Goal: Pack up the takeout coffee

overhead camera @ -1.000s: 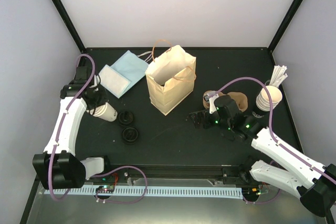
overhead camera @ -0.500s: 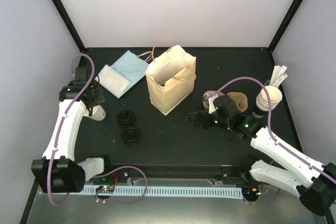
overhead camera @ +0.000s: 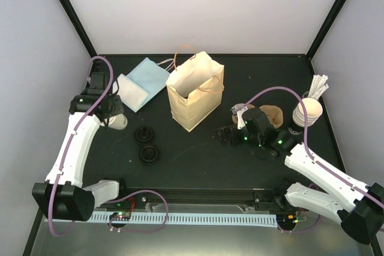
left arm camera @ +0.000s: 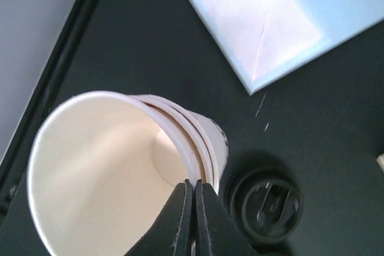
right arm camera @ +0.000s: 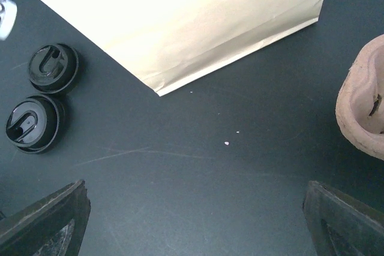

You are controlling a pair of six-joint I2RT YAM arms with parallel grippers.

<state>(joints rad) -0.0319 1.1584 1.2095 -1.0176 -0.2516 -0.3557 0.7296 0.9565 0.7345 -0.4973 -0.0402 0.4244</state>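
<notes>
- The tall tan paper bag (overhead camera: 195,91) stands upright with its mouth open at the middle back of the black table (overhead camera: 198,169). Nothing shows inside it, so I judge the packing not yet begun.
- The brown moulded-pulp cup carrier (overhead camera: 273,114) sits right of the bag, and I can see no cup in it.
- The small cream-beige paper cup (left arm camera: 102,172), the takeout coffee, is at the left side of the table, near the left wall and well apart from the bag. It has no lid on.
- The left gripper (left arm camera: 194,191) has its jaws pressed together, pinching the cup's rim wall, apparently with one finger inside and one outside.
- The right gripper (right arm camera: 195,214) hangs over the table between bag and carrier. Its jaws are spread wide with nothing between them.
- Two round black plastic lids (right arm camera: 53,67) lie side by side between cup and bag, neither fitted.
- By my reckoning nearly everything is left: probably cap the cup, seat it in the carrier, and put it in the bag.
- Hidden: the bag's inside is mostly dark shadow from above, and the right wrist view shows only its side.
- The carrier is partly covered by the right arm from above and cut off at the edge of the right wrist view.
- The cup's rim shows several stacked edges, so I cannot tell whether it is one cup or a few nested.
- I also cannot tell whether the cup's base rests on the table or is lifted.
</notes>
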